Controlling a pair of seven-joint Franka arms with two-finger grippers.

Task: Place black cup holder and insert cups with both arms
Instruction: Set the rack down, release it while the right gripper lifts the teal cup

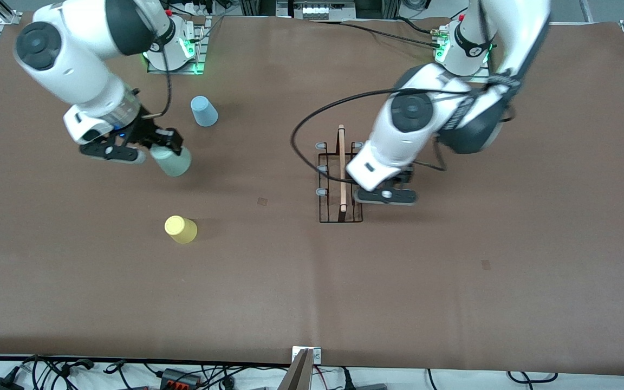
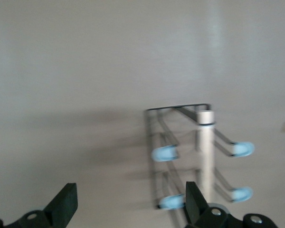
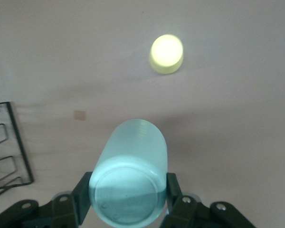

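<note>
The black cup holder [image 1: 340, 179] stands on the table near the middle, its wooden rod handle [image 1: 342, 165] along the top; it also shows in the left wrist view [image 2: 199, 156]. My left gripper [image 1: 385, 196] is open beside the holder, toward the left arm's end, holding nothing [image 2: 130, 206]. My right gripper [image 1: 144, 150] is shut on the pale green cup [image 1: 172, 160], held above the table with its base toward the wrist camera [image 3: 129, 173]. The yellow cup [image 1: 181, 229] and the light blue cup [image 1: 203, 111] stand upside down on the table.
The brown table cover [image 1: 453, 281] has two small marks, one [image 1: 262, 201] near the holder and one [image 1: 485, 264] toward the left arm's end. A black cable [image 1: 312, 116] loops from the left arm over the holder. Metal frame parts [image 1: 304, 368] stand at the nearest edge.
</note>
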